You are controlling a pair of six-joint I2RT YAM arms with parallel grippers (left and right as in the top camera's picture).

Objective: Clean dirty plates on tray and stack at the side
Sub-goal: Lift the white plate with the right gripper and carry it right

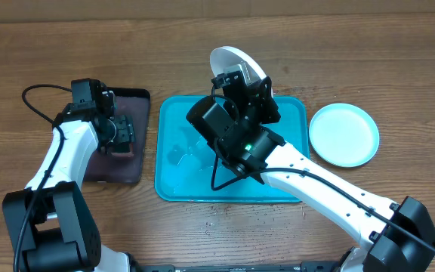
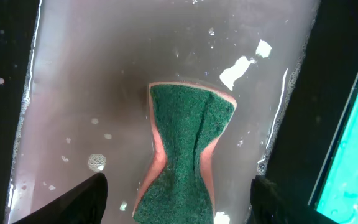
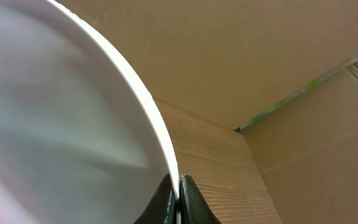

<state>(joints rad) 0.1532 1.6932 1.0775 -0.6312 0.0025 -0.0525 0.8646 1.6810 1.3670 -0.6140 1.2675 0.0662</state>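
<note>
— What is the right gripper [image 3: 178, 186] doing?
— It pinches the white plate [image 3: 73, 124] by its rim, tilted up over the far side of the teal tray [image 1: 174, 181]. The left gripper [image 2: 179, 182] is open over the sponge [image 2: 188, 124].
— What next?
— I think: carry it slowly to the blue plate [image 1: 343, 134] on the worktop [image 1: 399, 60], lay it flat, then open.

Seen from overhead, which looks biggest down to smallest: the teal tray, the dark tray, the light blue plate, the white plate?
1. teal tray
2. dark tray, partly covered
3. light blue plate
4. white plate, though that is unsure: it is tilted and half hidden.
</note>
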